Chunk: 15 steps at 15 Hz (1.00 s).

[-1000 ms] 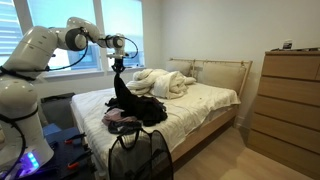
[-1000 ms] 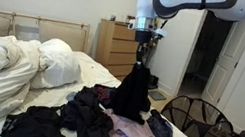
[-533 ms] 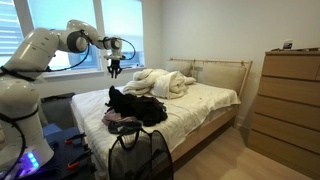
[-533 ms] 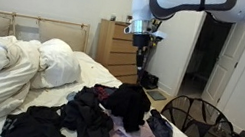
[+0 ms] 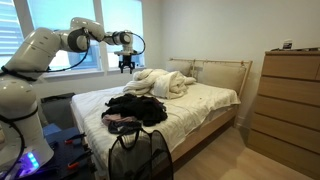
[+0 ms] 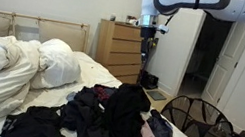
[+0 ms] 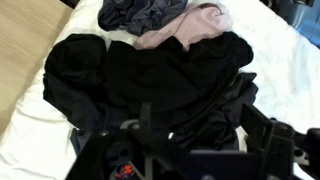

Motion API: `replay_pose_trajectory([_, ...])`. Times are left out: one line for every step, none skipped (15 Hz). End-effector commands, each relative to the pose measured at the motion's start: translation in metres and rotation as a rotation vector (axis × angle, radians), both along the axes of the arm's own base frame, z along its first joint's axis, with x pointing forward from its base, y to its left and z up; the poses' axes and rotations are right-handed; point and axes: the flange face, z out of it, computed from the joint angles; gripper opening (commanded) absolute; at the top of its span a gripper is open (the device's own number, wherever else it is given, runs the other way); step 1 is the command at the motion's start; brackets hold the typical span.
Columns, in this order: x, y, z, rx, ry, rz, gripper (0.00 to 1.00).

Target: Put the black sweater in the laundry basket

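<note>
The black sweater (image 5: 140, 108) lies crumpled in the clothes pile on the bed, also seen in an exterior view (image 6: 127, 110). My gripper (image 5: 126, 66) hangs well above it, open and empty, high over the pile in both exterior views (image 6: 146, 52). In the wrist view the sweater (image 7: 150, 80) spreads on the white sheet far below my gripper (image 7: 205, 140), whose jaws stand wide apart. The laundry basket (image 5: 150, 155), black mesh with loop handles, stands on the floor at the foot of the bed, beside the bed in an exterior view (image 6: 192, 122).
A pink garment (image 7: 195, 22) and a grey one (image 7: 140, 12) lie beside the sweater. More dark clothes (image 6: 47, 124) sit on the bed. A bunched white duvet (image 5: 160, 82) lies near the headboard. A wooden dresser (image 5: 290, 95) stands by the wall.
My gripper opened and let go of the sweater, which dropped from hanging back onto the pile. The arm then moved a little toward the headboard.
</note>
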Motion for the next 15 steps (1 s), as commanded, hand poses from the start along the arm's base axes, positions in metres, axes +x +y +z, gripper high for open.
replay_pose_trajectory([0.016,-0.036,0.004,-0.019,0.006,0.008,1.0])
replay_pose_trajectory([0.021,-0.046,-0.002,-0.022,0.012,0.015,1.0])
replay_pose_trajectory([0.025,-0.054,-0.007,-0.028,0.017,0.021,1.0])
replay_pose_trajectory([0.03,-0.061,-0.017,-0.036,0.028,0.025,1.0])
replay_pose_trajectory([0.033,-0.067,-0.026,-0.04,0.041,0.027,1.0])
replay_pose_trajectory([0.037,-0.072,-0.037,-0.042,0.055,0.029,1.0])
replay_pose_trajectory([0.039,-0.075,-0.047,-0.044,0.07,0.031,1.0])
replay_pose_trajectory([0.042,-0.077,-0.058,-0.047,0.083,0.033,1.0])
replay_pose_trajectory([0.044,-0.079,-0.067,-0.051,0.095,0.034,1.0])
replay_pose_trajectory([0.045,-0.081,-0.078,-0.06,0.109,0.035,1.0])
replay_pose_trajectory([0.046,-0.082,-0.087,-0.065,0.121,0.036,1.0])
replay_pose_trajectory([0.046,-0.083,-0.096,-0.068,0.136,0.04,1.0])
replay_pose_trajectory([0.047,-0.084,-0.105,-0.074,0.146,0.045,1.0])
replay_pose_trajectory([0.047,-0.084,-0.113,-0.08,0.154,0.053,1.0])
replay_pose_trajectory([0.047,-0.085,-0.12,-0.084,0.162,0.066,1.0])
